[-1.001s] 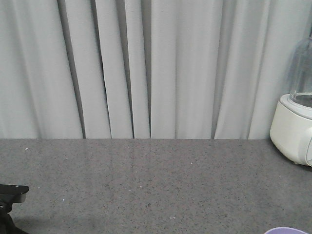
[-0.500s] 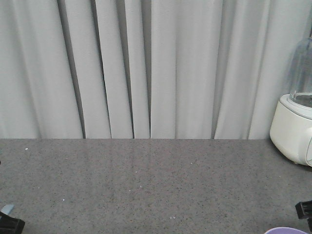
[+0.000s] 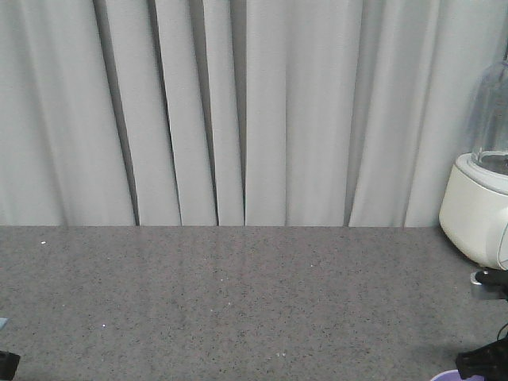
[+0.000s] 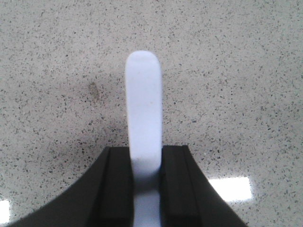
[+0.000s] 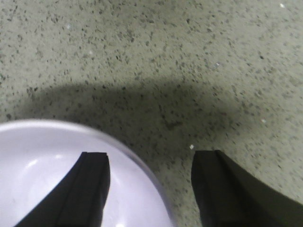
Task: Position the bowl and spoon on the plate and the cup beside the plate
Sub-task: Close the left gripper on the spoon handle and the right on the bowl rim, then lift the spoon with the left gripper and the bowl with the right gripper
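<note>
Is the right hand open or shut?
Open: the right hand has its fingers apart, one over the bowl, the other over the counter.

Grey speckled countertop (image 3: 238, 302), pale pleated curtain (image 3: 238, 111) behind, white blender (image 3: 474, 213) with clear jar at right edge

One pale bluish-white plastic soup spoon (image 4: 143, 109); one small round lavender-purple plastic bowl (image 5: 42, 170), seen as a sliver at five o'clock in the front view; one cream-white blender base with a clear jar (image 3: 476, 210) at three o'clock; two black grippers, the left gripper (image 4: 144, 153) and the right gripper (image 5: 150, 161); one speckled grey stone countertop (image 3: 238, 302); one pleated grey-white curtain (image 3: 238, 111).
</note>
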